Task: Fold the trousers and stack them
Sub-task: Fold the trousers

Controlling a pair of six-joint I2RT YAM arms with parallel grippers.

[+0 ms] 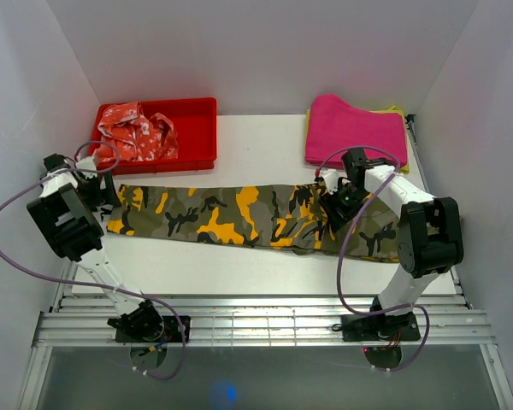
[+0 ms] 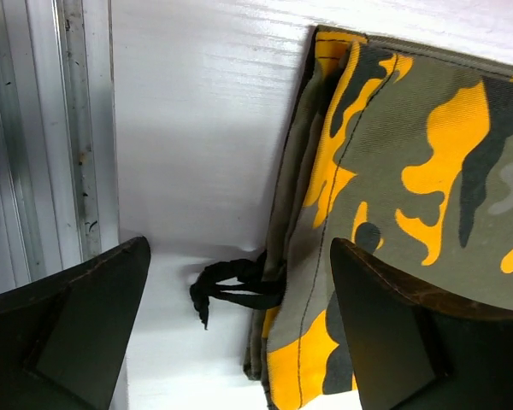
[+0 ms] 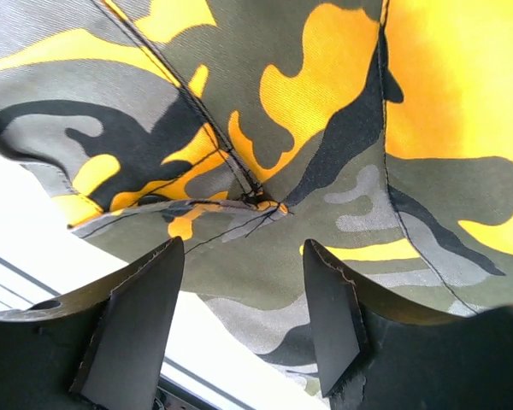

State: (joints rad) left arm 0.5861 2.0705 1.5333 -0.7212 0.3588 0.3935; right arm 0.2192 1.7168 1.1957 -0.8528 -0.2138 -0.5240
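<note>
The camouflage trousers lie stretched out flat across the white table, running left to right. My left gripper hovers over their left end. In the left wrist view its jaws stand wide open above the cloth's edge and a black drawstring, gripping nothing. My right gripper sits over the trousers' right part. In the right wrist view its fingers are apart, with nothing pinched between them. The crotch seams of the trousers show just beyond them.
A red bin at the back left holds a red-and-white garment. A folded pink cloth lies at the back right on a yellow one. A metal rail borders the table's left side.
</note>
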